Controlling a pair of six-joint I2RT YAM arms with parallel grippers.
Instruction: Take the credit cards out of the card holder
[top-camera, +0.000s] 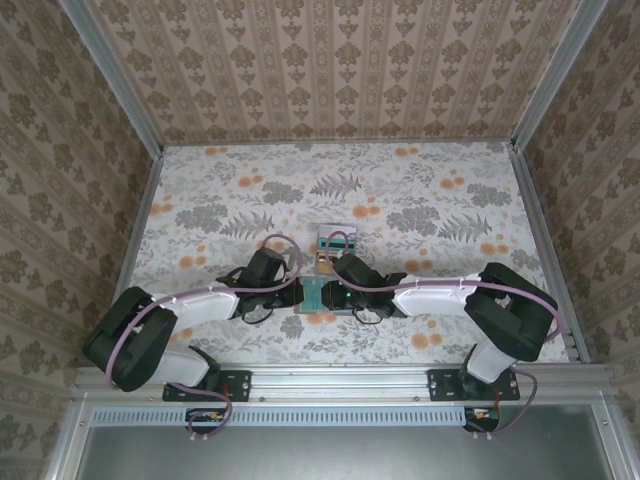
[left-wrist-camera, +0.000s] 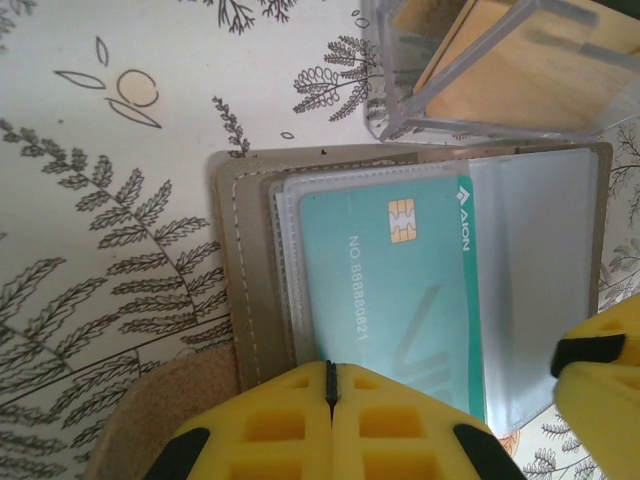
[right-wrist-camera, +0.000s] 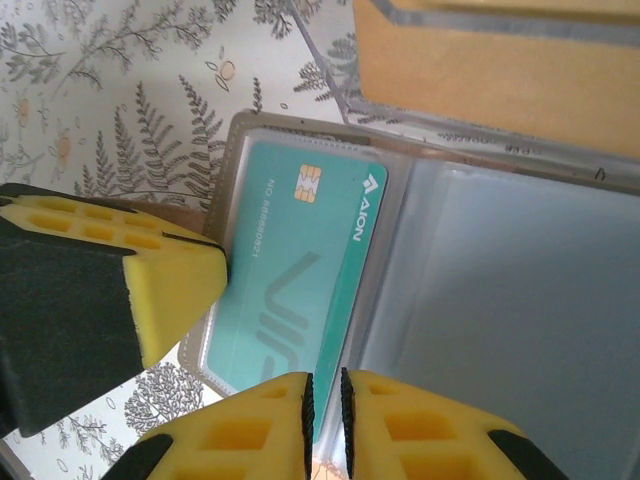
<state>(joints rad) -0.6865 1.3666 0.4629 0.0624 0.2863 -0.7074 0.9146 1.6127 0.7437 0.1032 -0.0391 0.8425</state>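
The taupe card holder (top-camera: 318, 296) lies open on the table between both grippers. A teal-green credit card (left-wrist-camera: 400, 290) sits in its left clear pocket, with a darker strip along the card's right edge past the pocket's film. My left gripper (left-wrist-camera: 330, 372) is shut, its yellow tips over the holder's brown rim (left-wrist-camera: 240, 280) and the card's near end. My right gripper (right-wrist-camera: 322, 388) is part open in line with the teal card's (right-wrist-camera: 290, 270) lower corner. It does not pinch the card. The right pocket (right-wrist-camera: 500, 300) looks bare.
A clear plastic box (top-camera: 337, 240) with tan contents (left-wrist-camera: 520, 80) stands just beyond the holder, touching its far edge. The floral table top (top-camera: 420, 190) stretches open behind it. Patterned walls and metal rails enclose the table. The left gripper's finger (right-wrist-camera: 160, 285) sits against the holder's left edge.
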